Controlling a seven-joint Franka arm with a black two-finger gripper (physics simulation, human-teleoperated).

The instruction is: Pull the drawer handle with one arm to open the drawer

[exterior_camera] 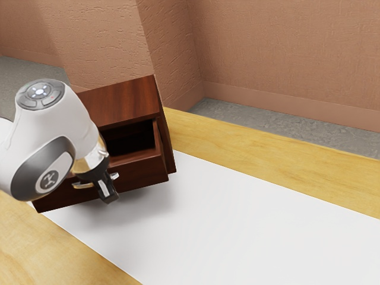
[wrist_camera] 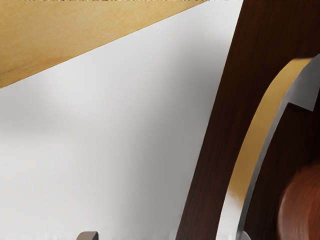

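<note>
Just beside the gripper (exterior_camera: 107,191), the drawer handle (wrist_camera: 259,142).

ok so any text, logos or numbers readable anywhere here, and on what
No words, numbers or brand names can be read.
One sign: a small dark emblem on a white disc on the arm, too small to read as letters.
The grey buttons on the arm's cap carry no legible marks.
The cabinet and the drawer handle are plain.

One cabinet (exterior_camera: 122,104), one drawer (exterior_camera: 141,165), one handle (wrist_camera: 260,142), one hand (exterior_camera: 108,194), one white mat (exterior_camera: 237,225).
</note>
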